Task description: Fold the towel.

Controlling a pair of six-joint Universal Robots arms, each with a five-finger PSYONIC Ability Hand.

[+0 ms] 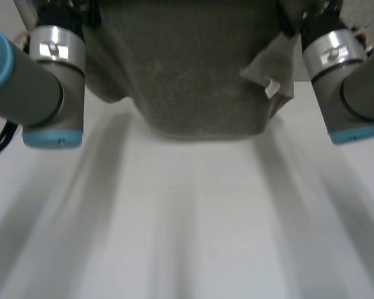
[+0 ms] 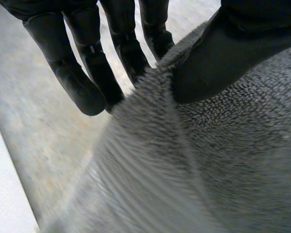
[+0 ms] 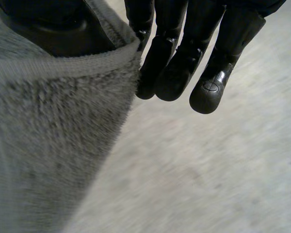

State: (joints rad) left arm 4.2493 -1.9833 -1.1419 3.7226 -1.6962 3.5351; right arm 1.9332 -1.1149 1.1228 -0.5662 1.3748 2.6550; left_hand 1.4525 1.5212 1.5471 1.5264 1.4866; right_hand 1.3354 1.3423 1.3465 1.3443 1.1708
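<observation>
A grey terry towel (image 1: 193, 75) hangs in the air between my two arms, its lower edge sagging above the white table (image 1: 187, 224). In the left wrist view the left hand (image 2: 82, 63) pinches the towel (image 2: 208, 160) at an upper edge, thumb on one face and straight fingers behind the other. In the right wrist view the right hand (image 3: 179, 53) clamps the towel (image 3: 48, 136) at its hemmed edge, thumb against the near face and fingers behind it. A white tag (image 1: 272, 87) shows on a folded-over flap on the right side.
The left arm (image 1: 50, 81) and right arm (image 1: 355, 81) flank the towel, close to its sides. White tabletop stretches in front of and below the hanging cloth.
</observation>
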